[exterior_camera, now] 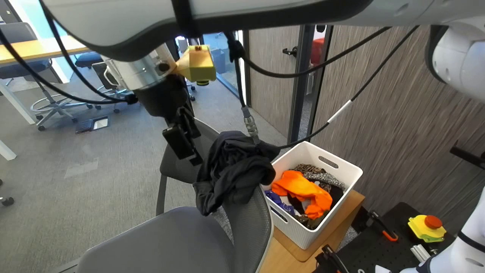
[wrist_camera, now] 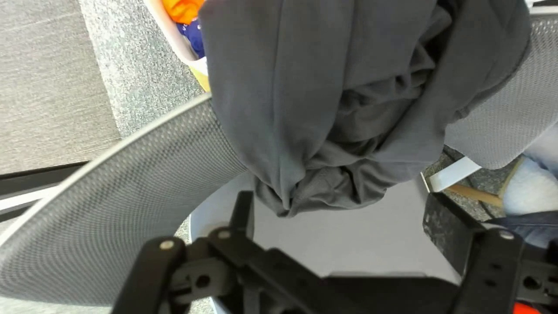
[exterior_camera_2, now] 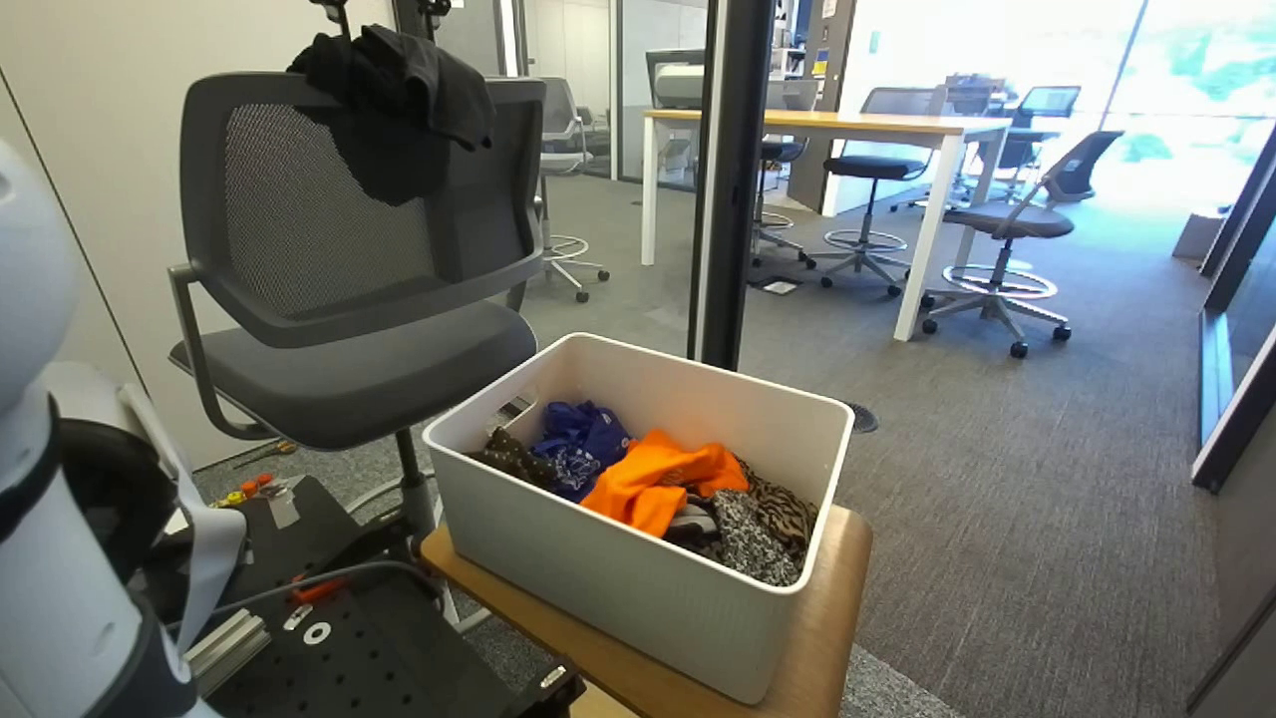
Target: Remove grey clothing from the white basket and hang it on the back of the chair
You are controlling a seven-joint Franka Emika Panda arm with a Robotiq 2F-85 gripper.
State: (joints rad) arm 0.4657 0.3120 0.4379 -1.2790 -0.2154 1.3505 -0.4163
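Observation:
The grey clothing point(exterior_camera: 235, 167) lies bunched over the top edge of the chair's backrest point(exterior_camera: 252, 220), with folds hanging down on both sides. It looks almost black in both exterior views point(exterior_camera_2: 409, 85) and dark grey in the wrist view point(wrist_camera: 314, 87). My gripper point(exterior_camera: 189, 148) is on the seat side of the backrest, close to the clothing. In the wrist view my gripper point(wrist_camera: 344, 226) has its fingers wide apart with nothing between them; the clothing's lower edge is just beyond. The white basket point(exterior_camera_2: 618, 558) stands beside the chair behind the backrest.
In the basket lie an orange cloth point(exterior_camera: 303, 193), a blue cloth point(exterior_camera_2: 583, 439) and patterned cloths. The basket stands on a wooden stand point(exterior_camera_2: 847, 558). A black perforated plate point(exterior_camera: 375, 246) with tools is near the robot base. A cable point(exterior_camera: 250, 125) hangs by the clothing.

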